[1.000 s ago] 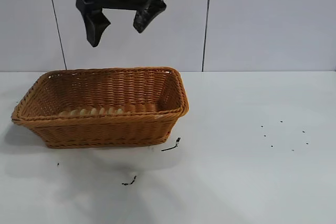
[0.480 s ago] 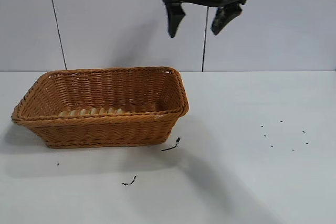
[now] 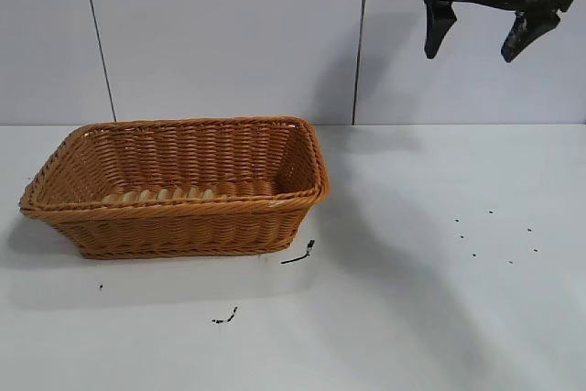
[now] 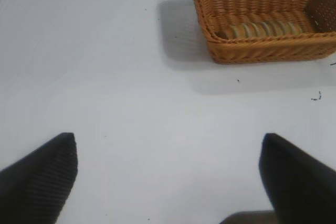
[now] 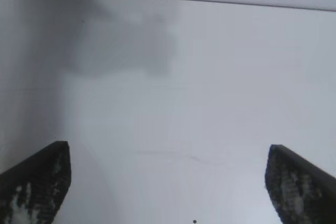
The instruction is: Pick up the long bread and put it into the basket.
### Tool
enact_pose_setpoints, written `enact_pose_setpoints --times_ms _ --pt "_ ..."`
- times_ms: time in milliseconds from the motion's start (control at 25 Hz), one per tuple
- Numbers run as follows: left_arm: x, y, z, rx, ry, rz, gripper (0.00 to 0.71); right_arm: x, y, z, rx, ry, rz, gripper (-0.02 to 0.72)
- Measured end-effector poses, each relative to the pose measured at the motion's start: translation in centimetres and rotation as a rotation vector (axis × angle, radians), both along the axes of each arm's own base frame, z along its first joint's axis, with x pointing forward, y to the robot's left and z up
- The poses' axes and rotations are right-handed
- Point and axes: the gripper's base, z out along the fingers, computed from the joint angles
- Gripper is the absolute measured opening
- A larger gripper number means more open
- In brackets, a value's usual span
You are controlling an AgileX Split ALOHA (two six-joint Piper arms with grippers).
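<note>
The long bread (image 3: pixel 165 195) lies inside the wicker basket (image 3: pixel 183 231), along the wall nearest the exterior camera; only its ridged top shows over the rim. It also shows in the left wrist view (image 4: pixel 265 28), lying in the basket (image 4: pixel 262 53). My right gripper (image 3: pixel 469 56) hangs high at the upper right, far from the basket, open and empty; its own view (image 5: pixel 168 148) shows only bare table. My left gripper (image 4: pixel 167 140) is out of the exterior view, open and empty above bare table, well away from the basket.
Two small black scraps lie on the white table in front of the basket (image 3: pixel 299 254) (image 3: pixel 226 317). Several tiny dark specks (image 3: pixel 494 235) dot the table at the right. A white panelled wall stands behind.
My right gripper has swung from above the basket across to the upper right, staying open and empty. The basket and the bread have not moved.
</note>
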Motion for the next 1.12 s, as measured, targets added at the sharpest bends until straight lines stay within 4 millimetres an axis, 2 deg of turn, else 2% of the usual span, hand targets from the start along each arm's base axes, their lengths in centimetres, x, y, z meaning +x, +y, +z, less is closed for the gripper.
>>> enact_pose_setpoints --times_ms 160,320,520,720,880,1120 --pt "0.0 0.0 0.0 0.000 0.000 0.000 0.693 -1.5 -0.1 1.4 0.000 0.003 -0.002 0.689" --pt "0.0 0.0 0.0 0.000 0.000 0.000 0.693 -4.8 -0.2 4.0 0.000 0.007 -0.002 0.689" --pt "0.0 0.0 0.0 0.000 0.000 0.000 0.693 -11.0 -0.4 7.2 -0.004 0.013 -0.002 0.689" --pt "0.0 0.0 0.0 0.000 0.000 0.000 0.693 -19.0 -0.7 9.1 -0.018 0.009 0.002 0.689" --pt "0.0 0.0 0.0 0.000 0.000 0.000 0.693 -25.3 -0.9 8.8 -0.020 0.006 0.001 0.689" --pt "0.0 0.0 0.0 0.000 0.000 0.000 0.693 -33.4 -1.2 5.2 -0.020 -0.030 -0.003 0.689"
